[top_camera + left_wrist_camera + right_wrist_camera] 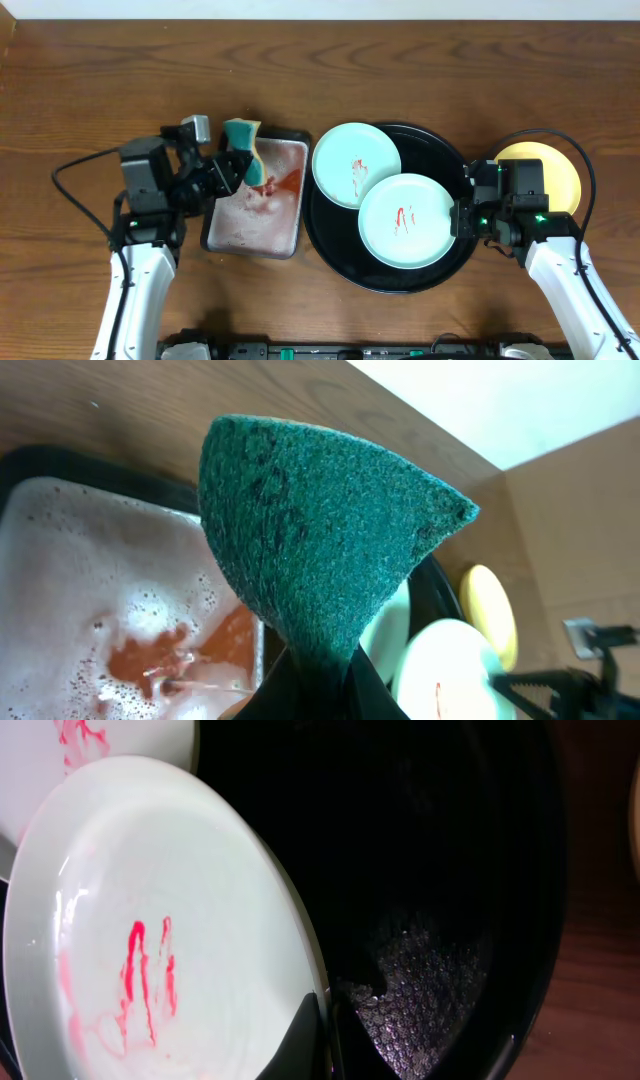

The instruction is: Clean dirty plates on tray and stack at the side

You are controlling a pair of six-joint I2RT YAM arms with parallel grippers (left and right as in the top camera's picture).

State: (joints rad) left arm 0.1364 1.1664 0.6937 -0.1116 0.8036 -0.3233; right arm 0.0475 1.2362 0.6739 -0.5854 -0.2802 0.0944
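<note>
Item one: the left gripper, clenched on a green-faced sponge that stands up from its fingers, directly over the far left part of the grey tray of red-tinged suds. Open desk lies to this gripper's left and beyond it. Item two: the right gripper, closed on the right rim of a red-streaked mint plate lying inside the black tray. To that gripper's far left, a second smeared mint plate overhangs the black tray's left rim, near the grey tray, with the held plate overlapping its edge. Item three: the yellow plate, on bare desk just right of the right gripper, outside the black tray's rim.
</note>
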